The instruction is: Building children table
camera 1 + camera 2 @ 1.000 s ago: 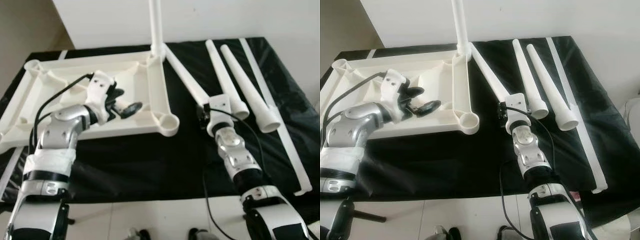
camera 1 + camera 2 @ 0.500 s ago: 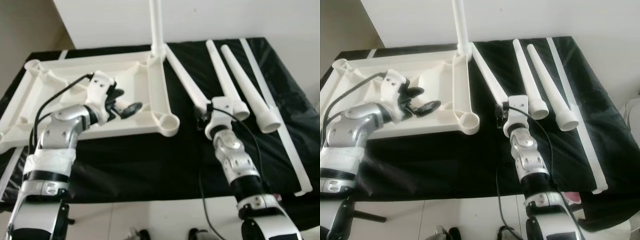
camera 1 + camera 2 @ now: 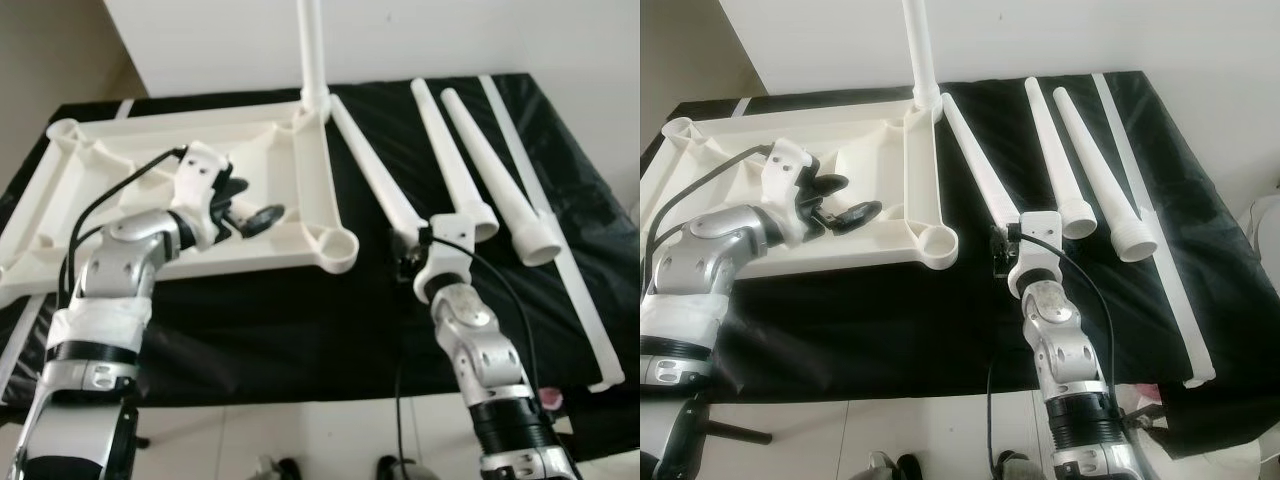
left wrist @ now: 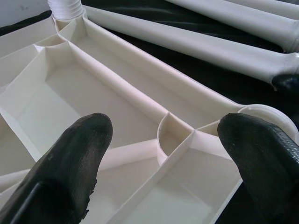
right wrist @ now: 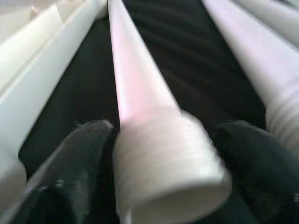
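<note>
A white table top [image 3: 315, 180] lies upside down on a black cloth, with one white leg [image 3: 313, 50] standing upright in its far right corner. My left gripper [image 3: 250, 200] hovers open over the ribbed underside, close to the near right corner socket [image 3: 340, 245]. To the right of the table top, a loose tapered leg [image 3: 370, 170] lies on the cloth. My right gripper [image 5: 166, 140] is shut on its threaded wide end, one black finger on each side.
Two more white legs [image 3: 450, 150] [image 3: 495, 165] lie side by side right of the held one, wide ends toward me. A long thin white strip [image 3: 560, 230] runs along the cloth's right edge. The cloth's near edge drops to a pale floor.
My right arm has drawn back toward me, and the leg's wide end has slid toward the near edge with it. The left arm has stayed put.
</note>
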### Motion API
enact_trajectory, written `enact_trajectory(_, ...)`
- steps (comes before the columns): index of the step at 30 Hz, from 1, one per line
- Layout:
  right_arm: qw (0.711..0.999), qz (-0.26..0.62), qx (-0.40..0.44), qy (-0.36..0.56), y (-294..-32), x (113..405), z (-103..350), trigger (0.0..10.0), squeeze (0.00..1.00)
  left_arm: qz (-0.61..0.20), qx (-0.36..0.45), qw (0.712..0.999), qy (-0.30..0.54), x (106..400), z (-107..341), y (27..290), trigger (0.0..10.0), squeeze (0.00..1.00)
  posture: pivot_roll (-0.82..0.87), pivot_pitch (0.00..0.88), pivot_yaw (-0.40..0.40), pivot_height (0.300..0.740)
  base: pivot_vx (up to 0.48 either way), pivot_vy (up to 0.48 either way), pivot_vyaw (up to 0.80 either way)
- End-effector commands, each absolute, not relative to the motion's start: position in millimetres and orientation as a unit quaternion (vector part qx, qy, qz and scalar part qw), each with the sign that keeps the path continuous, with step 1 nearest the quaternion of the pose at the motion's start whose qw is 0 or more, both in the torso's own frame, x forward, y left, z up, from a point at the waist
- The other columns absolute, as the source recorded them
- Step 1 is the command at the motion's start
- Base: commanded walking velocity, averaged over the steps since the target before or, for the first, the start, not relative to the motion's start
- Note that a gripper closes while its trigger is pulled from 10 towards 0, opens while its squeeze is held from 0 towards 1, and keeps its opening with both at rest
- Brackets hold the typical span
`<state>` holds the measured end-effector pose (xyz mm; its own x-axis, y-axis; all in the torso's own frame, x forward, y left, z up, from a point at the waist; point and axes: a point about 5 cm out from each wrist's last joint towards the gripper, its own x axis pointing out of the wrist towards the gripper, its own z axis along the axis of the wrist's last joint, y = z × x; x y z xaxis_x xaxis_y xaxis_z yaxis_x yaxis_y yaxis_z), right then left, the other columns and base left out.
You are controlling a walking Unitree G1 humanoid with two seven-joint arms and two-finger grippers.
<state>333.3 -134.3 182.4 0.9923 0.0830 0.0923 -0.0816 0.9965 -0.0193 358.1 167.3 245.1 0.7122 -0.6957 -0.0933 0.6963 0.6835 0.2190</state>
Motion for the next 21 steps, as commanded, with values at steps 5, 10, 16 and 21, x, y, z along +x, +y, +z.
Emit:
enact_trajectory(5, 0.997, 0.05, 0.003, -0.061, -136, 340, 199, 10.0, 1.0, -0.356, 0.125, 0.926, 0.003, 361, 248, 172, 10.0, 0.0, -0.08, 0.18, 0.074, 0.74, 0.0, 0.0, 0.0)
enact_trajectory(10, 0.997, 0.067, 0.025, -0.043, -131, 351, 212, 10.0, 0.0, -0.349, 0.126, 0.929, 0.005, 361, 249, 178, 10.0, 0.0, -0.08, 0.183, 0.077, 0.74, 0.0, 0.0, 0.0)
enact_trajectory(16, 0.998, 0.064, 0.021, -0.004, -124, 372, 214, 10.0, 0.0, -0.35, 0.124, 0.929, 0.005, 361, 250, 178, 10.0, 0.0, -0.08, 0.185, 0.082, 0.74, 0.0, 0.0, 0.0)
enact_trajectory(21, 0.999, 0.026, 0.02, 0.04, -125, 392, 219, 10.0, 0.0, -0.351, 0.124, 0.928, 0.005, 361, 250, 177, 10.0, 0.0, -0.07, 0.19, 0.083, 0.74, 0.0, 0.0, 0.0)
